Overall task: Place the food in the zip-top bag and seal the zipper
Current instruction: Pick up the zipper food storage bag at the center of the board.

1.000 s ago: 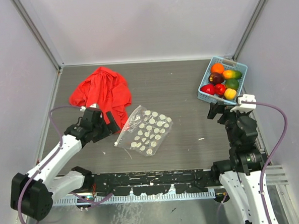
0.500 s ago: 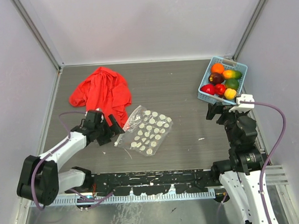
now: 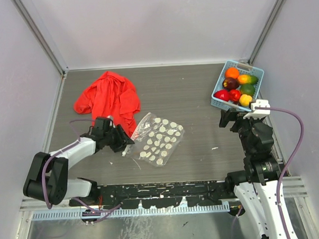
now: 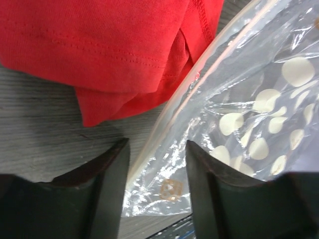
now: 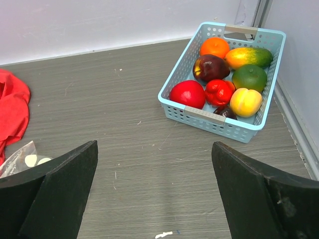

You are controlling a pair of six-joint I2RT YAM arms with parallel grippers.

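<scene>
The zip-top bag (image 3: 158, 138) lies flat on the table, clear with white dots, and is seen close up as the bag (image 4: 249, 114) in the left wrist view. Its zipper (image 4: 199, 84) runs along the edge nearest the red cloth. My left gripper (image 3: 123, 143) is low at the bag's near-left corner. Its jaws (image 4: 157, 184) stand either side of that corner with a gap, not pinched shut. The food (image 3: 237, 87) sits in the blue basket, and the right wrist view shows the same food (image 5: 219, 84). My right gripper (image 3: 238, 117) hovers wide open short of the basket, with nothing inside the gripper (image 5: 154, 149).
A crumpled red cloth (image 3: 108, 98) lies back left, its hem (image 4: 99, 50) touching the bag's zipper edge. The light blue basket (image 3: 217, 86) stands at the back right by the wall, its front rim (image 5: 209, 115) facing my right gripper. Walls enclose three sides.
My left gripper has swung down and right to the bag's corner, and its jaws have narrowed around it. The right arm has barely moved.
</scene>
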